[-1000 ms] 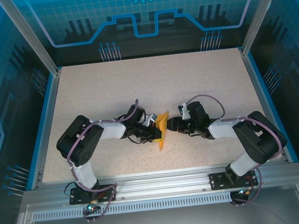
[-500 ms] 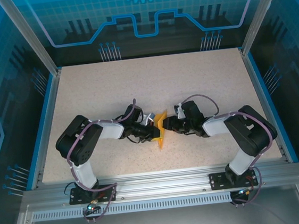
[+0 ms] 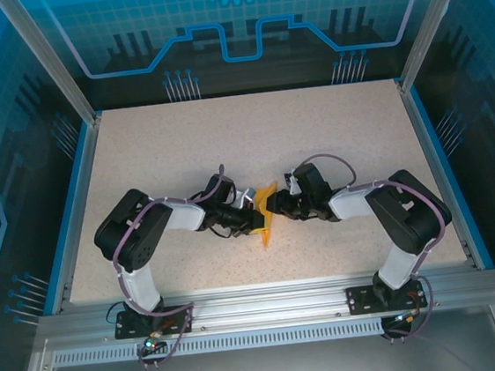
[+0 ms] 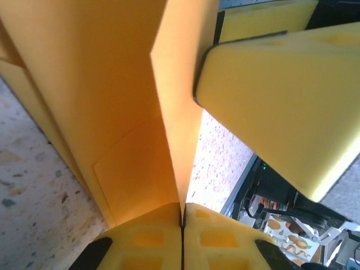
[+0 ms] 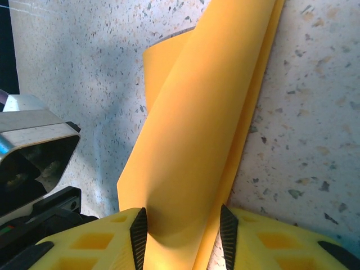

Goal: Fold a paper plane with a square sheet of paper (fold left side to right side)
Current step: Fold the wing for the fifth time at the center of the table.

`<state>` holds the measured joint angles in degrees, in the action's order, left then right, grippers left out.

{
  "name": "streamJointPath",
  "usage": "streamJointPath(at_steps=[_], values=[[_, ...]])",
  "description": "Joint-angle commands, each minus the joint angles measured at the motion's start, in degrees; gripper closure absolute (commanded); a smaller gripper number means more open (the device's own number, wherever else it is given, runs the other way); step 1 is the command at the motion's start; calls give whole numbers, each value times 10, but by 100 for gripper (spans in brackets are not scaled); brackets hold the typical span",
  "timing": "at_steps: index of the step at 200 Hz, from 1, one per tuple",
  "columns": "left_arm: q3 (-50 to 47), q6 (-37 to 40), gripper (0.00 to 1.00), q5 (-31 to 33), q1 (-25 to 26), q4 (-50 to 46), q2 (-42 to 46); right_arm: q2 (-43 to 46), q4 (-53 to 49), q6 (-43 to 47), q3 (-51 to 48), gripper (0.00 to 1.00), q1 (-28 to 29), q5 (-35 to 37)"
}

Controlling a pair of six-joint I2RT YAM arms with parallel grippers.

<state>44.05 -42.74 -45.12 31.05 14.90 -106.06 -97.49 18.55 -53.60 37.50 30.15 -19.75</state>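
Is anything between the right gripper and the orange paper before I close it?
Nothing visible. The folded bright orange paper sheet sits between the right gripper's yellow foam pads; the left gripper pinches its other side, clear of that gap.

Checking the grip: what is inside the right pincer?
The folded orange paper passes between the pads of the right pincer. The speckled tabletop beneath it is covered.

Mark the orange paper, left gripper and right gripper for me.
orange paper (image 5: 191,129), right wrist view, on the raised folded layer.
left gripper (image 4: 181,218), left wrist view, at the seam where its pads meet on the paper.
right gripper (image 5: 181,228), right wrist view, midway between its two fingertips.
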Motion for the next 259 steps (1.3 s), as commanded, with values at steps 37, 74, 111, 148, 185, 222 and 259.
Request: streamJointPath(at_steps=[37,74,111,148,185,222,259], values=[[-10,-3,89,-17,-6,7,-9,-36,-73,-1,22,59,14,20],[-9,-2,84,-15,-6,3,-6,-46,-97,-1,30,60,15,22],[-8,1,79,-15,-6,-7,-1,-57,-104,-3,35,60,16,20],[-9,10,71,-13,-10,-24,14,-63,-103,-4,35,60,16,18],[-14,23,58,-10,-25,-51,40,-64,-100,-4,37,60,16,17],[-23,28,47,-12,-59,-72,71,-64,-99,-4,34,61,16,17],[12,23,49,-21,-71,-80,49,-62,-98,-4,35,61,17,17]])
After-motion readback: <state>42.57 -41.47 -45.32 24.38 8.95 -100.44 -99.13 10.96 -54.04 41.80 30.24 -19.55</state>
